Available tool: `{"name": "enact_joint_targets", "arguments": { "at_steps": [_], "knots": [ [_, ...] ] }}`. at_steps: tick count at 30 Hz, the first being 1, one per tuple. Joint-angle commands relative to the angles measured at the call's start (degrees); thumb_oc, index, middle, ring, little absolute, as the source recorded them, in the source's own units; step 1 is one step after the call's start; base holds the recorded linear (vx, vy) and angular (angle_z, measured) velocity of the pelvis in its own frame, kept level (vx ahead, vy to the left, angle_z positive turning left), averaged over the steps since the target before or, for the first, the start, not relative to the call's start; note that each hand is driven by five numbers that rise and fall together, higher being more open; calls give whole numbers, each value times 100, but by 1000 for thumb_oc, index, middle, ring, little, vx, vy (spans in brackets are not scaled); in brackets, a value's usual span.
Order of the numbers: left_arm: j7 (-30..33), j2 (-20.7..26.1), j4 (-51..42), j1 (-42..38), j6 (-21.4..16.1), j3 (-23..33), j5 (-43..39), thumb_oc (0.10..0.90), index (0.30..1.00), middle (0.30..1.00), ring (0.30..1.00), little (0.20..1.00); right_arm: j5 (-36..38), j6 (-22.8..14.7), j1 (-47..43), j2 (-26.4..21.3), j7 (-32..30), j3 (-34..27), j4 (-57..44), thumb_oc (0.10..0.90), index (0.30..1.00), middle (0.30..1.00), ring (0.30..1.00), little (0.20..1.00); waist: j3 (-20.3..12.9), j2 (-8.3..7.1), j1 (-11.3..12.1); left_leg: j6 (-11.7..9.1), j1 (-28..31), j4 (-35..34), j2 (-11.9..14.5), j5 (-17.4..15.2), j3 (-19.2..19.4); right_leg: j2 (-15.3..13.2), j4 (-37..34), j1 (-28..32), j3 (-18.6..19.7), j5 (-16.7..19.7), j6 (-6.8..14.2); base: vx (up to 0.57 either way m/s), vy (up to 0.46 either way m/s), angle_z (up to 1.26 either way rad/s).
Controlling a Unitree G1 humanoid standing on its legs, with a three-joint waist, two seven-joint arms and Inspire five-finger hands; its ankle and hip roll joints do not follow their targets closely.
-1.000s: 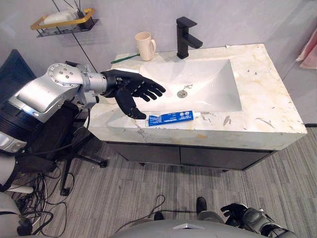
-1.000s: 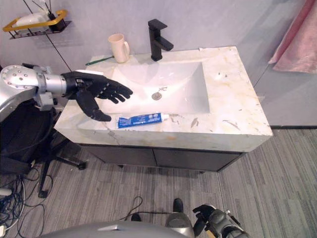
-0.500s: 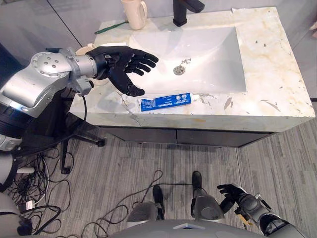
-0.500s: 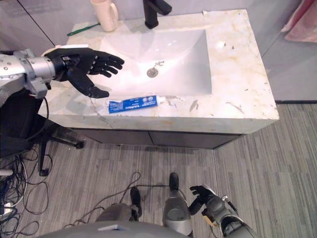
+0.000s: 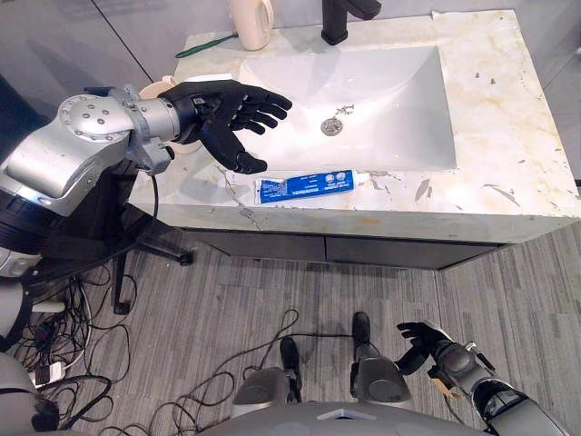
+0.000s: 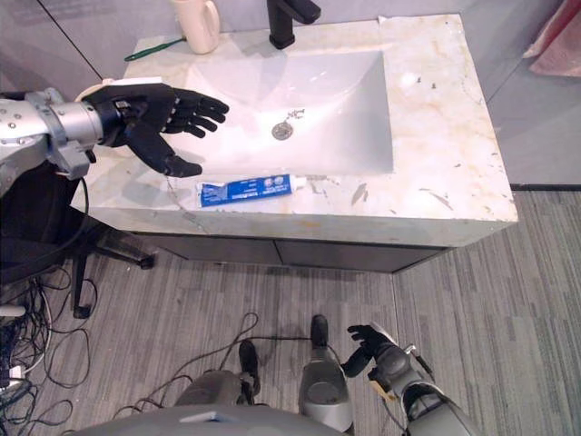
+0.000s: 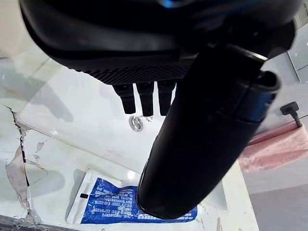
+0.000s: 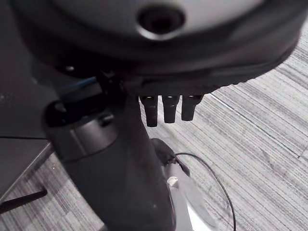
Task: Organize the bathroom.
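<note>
Change since earlier frame: whole scene slid slightly, so camera shift; left hand (image 5: 225, 111) much as before, spread above the counter's left end.
Left hand: fingers straight and apart, thumb pointing down toward the toothpaste tube (image 5: 305, 185); holds nothing.
Toothpaste tube: flat on the front strip of the counter (image 5: 508, 136), just in front of the sink (image 5: 363, 100), cap end toward the robot's right.
Right hand (image 5: 427, 343): low over the floor, fingers loosely spread, idle.
Step in hand (judged): reach for the tube.
Good practice: lower over the tube's middle, thumb on one long edge and fingers on the other; pinch firmly, since a flat tube slides on smooth stone.
Likely destination: cup (image 5: 251, 18) at the back, beside the green toothbrush (image 5: 206, 44).
Cut off: cup top and tap (image 5: 343, 16) at the frame edge.
Hard to make out: tube cap, partly hidden behind the thumb in the left wrist view.
</note>
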Motion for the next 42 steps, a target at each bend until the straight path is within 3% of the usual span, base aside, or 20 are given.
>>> {"name": "enact_joint_targets", "arguments": {
  "at_steps": [1, 26, 31, 36, 39, 42],
  "knots": [
    [70, 228, 19, -252, -272, 809, -360, 800, 900, 900, 900, 900, 318, -114, 169, -315, -122, -110, -121, 800, 900, 900, 900, 900, -347, -119, 17, -293, -477, 1081, 250, 171, 221, -256, 461, 89, 81, -701, 241, 0, 0, 0],
    [4, 230, -317, 667, -247, 1532, -262, 800, 900, 900, 900, 900, 175, -44, 370, -285, -88, -197, -173, 800, 900, 900, 900, 900, -446, -203, 93, -308, -388, 1205, 247, 159, 152, -229, 448, 309, 66, -765, 206, 13, -4, 0],
    [200, 233, -312, 855, -438, 1759, -218, 800, 900, 900, 900, 900, 5, -46, 472, -252, 20, -162, -128, 800, 900, 900, 900, 900, -553, -245, 118, -378, -315, 1064, 354, 280, 168, -135, 284, 400, 15, -741, 184, 44, -64, 4],
    [421, 182, -158, 945, -740, 2104, -202, 800, 900, 900, 900, 900, -88, -42, 715, -195, 54, -130, -156, 800, 900, 900, 900, 900, -678, -283, 96, -534, -226, 738, 662, 629, 354, -2, 220, 508, -179, -818, 126, 48, -82, 3],
    [372, 43, -107, 814, -780, 2074, -199, 800, 900, 900, 900, 900, -66, -33, 890, -221, -25, -207, -135, 800, 900, 900, 900, 900, -702, -326, -51, -650, -234, 1205, 892, 798, 1061, -1, 133, 562, -496, -834, 7, -25, -84, 18],
    [346, -45, -33, 683, -818, 1961, -65, 800, 900, 900, 900, 900, -38, 27, 858, -262, -36, -226, -96, 800, 900, 900, 900, 900, -620, -367, -95, -700, -455, 2150, 892, 790, 1059, -29, 159, 570, -541, -847, -81, -24, -54, 51]
  ]
}}
